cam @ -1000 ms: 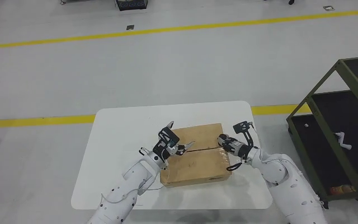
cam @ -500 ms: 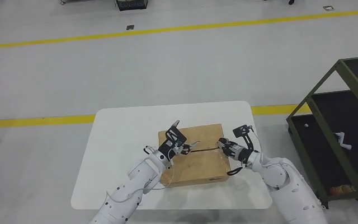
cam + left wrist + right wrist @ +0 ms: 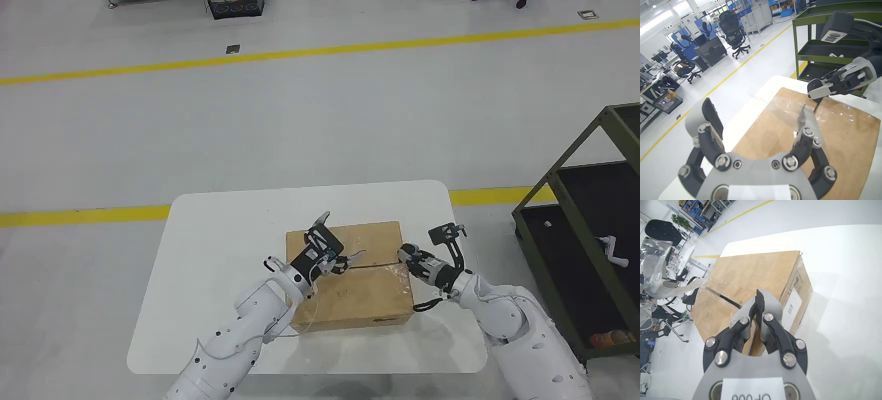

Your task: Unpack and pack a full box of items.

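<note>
Your left gripper (image 3: 341, 236) has slid along the box (image 3: 365, 295) to its mid-seam (image 3: 378, 265), wide open, gripping nothing, while your right gripper (image 3: 758, 296) stays pinched shut at the seam's end, so opening has barely begun.

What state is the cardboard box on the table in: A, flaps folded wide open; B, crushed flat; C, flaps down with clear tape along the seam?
C: the box has its top flaps down, with shiny clear tape over the seam, under the open left claw.

Brown box (image 3: 372, 296), white table (image 3: 210, 270), olive-green cart (image 3: 795, 47), yellow stripe (image 3: 300, 51) on grey floor (image 3: 320, 130)
</note>
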### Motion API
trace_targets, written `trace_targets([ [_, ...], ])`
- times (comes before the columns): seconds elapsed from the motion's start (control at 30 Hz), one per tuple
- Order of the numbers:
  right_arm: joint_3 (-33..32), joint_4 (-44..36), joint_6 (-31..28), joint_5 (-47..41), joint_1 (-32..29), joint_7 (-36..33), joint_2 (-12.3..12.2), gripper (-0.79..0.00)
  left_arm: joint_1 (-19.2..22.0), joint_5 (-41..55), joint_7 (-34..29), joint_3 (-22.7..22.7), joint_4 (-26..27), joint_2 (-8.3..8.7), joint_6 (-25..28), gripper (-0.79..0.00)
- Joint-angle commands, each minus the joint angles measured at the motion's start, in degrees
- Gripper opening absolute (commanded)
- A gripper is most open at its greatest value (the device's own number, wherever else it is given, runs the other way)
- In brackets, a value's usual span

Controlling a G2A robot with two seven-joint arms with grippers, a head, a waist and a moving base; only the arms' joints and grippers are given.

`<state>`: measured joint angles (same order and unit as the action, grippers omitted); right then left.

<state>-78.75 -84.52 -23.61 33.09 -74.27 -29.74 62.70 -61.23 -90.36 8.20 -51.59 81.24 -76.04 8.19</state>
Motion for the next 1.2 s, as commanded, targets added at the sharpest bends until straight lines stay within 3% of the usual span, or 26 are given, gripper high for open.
trace_targets([
  [0.0, -0.5, -0.7, 0.2, 0.0, -0.3, -0.1, -0.1, -0.785, 0.1, -0.6, 0.1, -0.2, 0.2, -0.03, -0.3, 0.000],
  [0.2, -1.9, -2.6, 1.3, 0.2, -1.3, 0.1, -0.4, -0.760, 0.2, -0.7, -1.0, -1.7, 1.3, -0.01, -0.1, 0.000],
  [0.43, -4.8, -4.3, 2.9, 0.3, -2.7, -0.2, -0.9, -0.560, 0.5, -1.7, -5.2, -2.2, 1.6, -0.13, 0.5, 0.000],
  [0.97, -9.1, -7.3, 2.1, -2.3, -5.1, -2.9, -1.8, -0.480, -0.6, -1.4, -7.9, -4.0, 3.3, -0.33, 0.9, 0.000],
  [1.07, -9.5, -7.6, 0.4, -3.6, -5.0, -4.6, -2.0, -0.403, -0.9, -1.1, -7.8, -4.4, 3.7, -0.33, 0.9, 0.000],
  [1.17, -9.1, -8.3, -1.9, -3.0, -4.8, -6.5, -2.3, -0.203, -1.2, -1.0, -7.8, -4.9, 4.1, -0.31, 1.1, 0.000],
])
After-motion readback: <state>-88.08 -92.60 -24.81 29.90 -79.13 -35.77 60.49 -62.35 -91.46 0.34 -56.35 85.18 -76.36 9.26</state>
